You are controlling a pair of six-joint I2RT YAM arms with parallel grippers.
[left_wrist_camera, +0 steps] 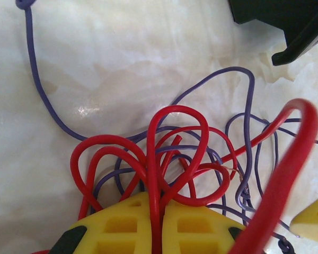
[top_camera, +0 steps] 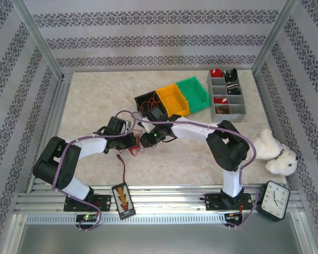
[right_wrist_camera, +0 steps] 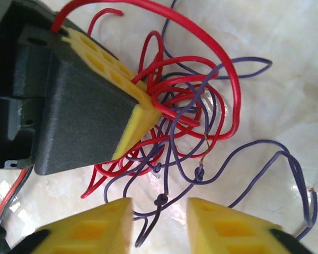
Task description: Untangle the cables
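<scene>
The table (top_camera: pixel 95 106) carries the whole job, and little of it looks done; the cables (top_camera: pixel 133 147) sit in one knotted clump on the near side of the black bin (top_camera: pixel 143 99), toward the arm bases, with both arms meeting over them. The left gripper (left_wrist_camera: pixel 158 206) is clenched on several red wires (left_wrist_camera: pixel 177 109), which fan out in loops from between its yellow pads. The right gripper (right_wrist_camera: pixel 160 225) stands with its jaws apart, a thin purple wire (right_wrist_camera: pixel 200 172) running through the gap, not pinched as far as I can see. Red and purple strands cross each other many times; no wire lies free and separate, so I judge that nearly all the teasing apart is left.

The grey organiser (top_camera: pixel 230 116), farthest to the right of the black bin, holds small items in its compartments, red and dark ones at the far end; too small to name. The green bin (top_camera: pixel 199 100) and the orange bin (top_camera: pixel 177 108), beside the black bin on its right, show no contents I can make out; the black bin has a few red strands at its near lip.
</scene>
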